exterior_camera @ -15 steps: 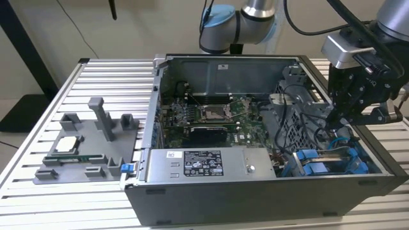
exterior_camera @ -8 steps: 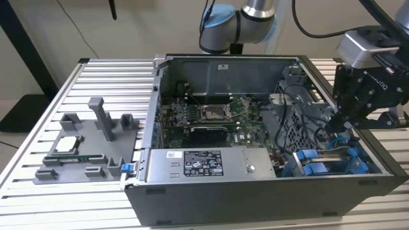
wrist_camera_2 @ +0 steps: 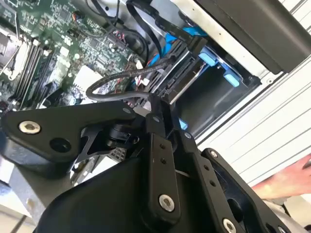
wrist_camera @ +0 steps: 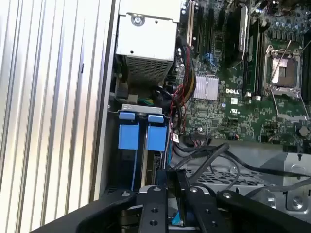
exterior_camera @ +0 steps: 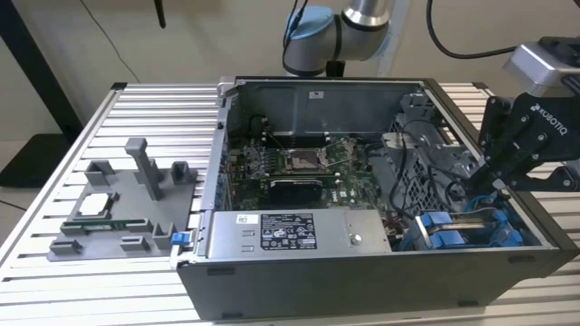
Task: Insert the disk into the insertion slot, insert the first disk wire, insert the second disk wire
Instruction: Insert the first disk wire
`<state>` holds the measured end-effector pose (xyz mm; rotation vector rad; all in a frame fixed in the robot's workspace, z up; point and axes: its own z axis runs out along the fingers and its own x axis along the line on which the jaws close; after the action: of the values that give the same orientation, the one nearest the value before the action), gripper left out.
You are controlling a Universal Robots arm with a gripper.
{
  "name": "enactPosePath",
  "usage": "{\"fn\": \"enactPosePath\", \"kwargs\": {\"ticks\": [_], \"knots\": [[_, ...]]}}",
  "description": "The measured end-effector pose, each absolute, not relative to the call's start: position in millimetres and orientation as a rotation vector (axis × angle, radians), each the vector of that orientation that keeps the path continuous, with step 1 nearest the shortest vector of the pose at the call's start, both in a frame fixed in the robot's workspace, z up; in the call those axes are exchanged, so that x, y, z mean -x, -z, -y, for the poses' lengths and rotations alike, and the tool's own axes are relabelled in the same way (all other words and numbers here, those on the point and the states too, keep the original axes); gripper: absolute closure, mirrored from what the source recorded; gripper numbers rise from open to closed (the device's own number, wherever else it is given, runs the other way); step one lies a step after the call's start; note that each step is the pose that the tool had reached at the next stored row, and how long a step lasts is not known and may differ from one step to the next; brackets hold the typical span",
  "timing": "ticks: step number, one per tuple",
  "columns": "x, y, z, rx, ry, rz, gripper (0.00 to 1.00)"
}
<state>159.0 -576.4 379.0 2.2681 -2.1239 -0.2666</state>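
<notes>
While the pincer (exterior_camera: 490, 185) is reaching down into the open computer case (exterior_camera: 363, 285), the disk (wrist_camera_2: 190, 73) is sitting in the insertion slot (wrist_camera: 141, 108) at the case's corner.

A printed white label is showing on the silver power-supply box (exterior_camera: 299, 234), and white lettering is showing on the motherboard (wrist_camera: 228, 97) and on the pincer's black body. The pincer's fingers (wrist_camera: 171, 183) are lying pressed together, with their tips just beside the disk's connector edge and close against a black cable (wrist_camera_2: 92, 92). Whether that cable is being pinched between them cannot be made out. Blue carrier tabs (wrist_camera: 129, 136) are standing at the slot's mouth, and the pincer is covering the slot's other end in the first wrist view. A hand (wrist_camera_2: 286, 182), cut off by the picture's edge, is showing over the slatted worktop (exterior_camera: 136, 109).
</notes>
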Motion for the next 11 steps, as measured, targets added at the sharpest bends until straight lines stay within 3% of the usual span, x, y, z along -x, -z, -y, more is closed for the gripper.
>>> {"fn": "enactPosePath", "kwargs": {"ticks": [11], "knots": [[-166, -371, 588, -2.253, 0.293, 2.112, 1.0]]}}
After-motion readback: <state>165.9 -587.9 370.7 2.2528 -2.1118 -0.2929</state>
